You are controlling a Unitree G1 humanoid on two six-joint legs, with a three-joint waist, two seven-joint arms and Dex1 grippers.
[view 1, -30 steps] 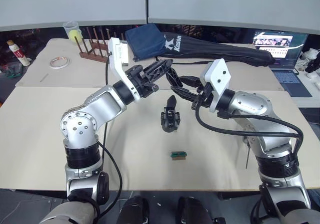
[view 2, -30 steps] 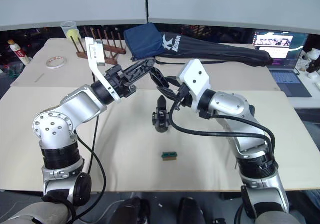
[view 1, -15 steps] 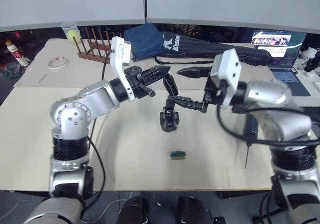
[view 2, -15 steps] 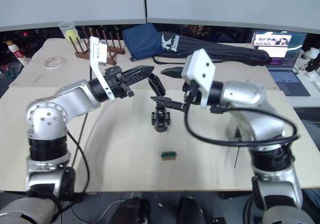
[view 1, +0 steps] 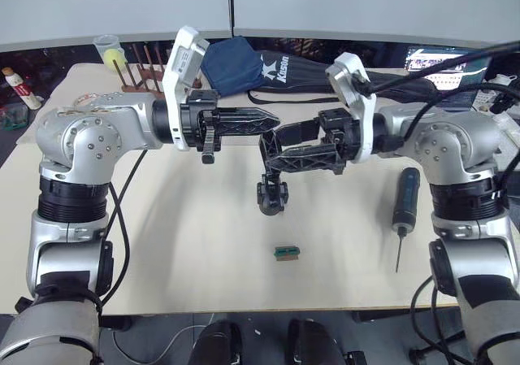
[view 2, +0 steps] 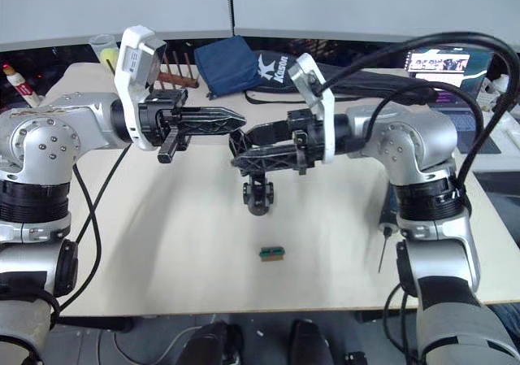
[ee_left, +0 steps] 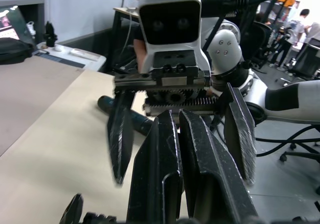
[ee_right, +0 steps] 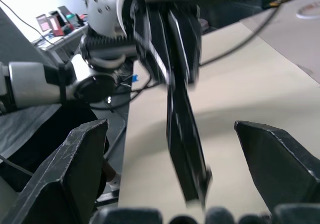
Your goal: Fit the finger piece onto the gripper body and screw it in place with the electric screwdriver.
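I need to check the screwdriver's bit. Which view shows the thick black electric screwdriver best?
The left eye view: the thick black electric screwdriver lies fully visible on the beige table, silver bit included. In the right eye view the arm hides most of it; the left wrist view shows only part of its barrel.

We note both arms have swung level and now face tip to tip above the gripper body (view 1: 272, 196). The left tool (view 1: 272, 121) has closed; the right tool (view 1: 266, 147) has spread wide.
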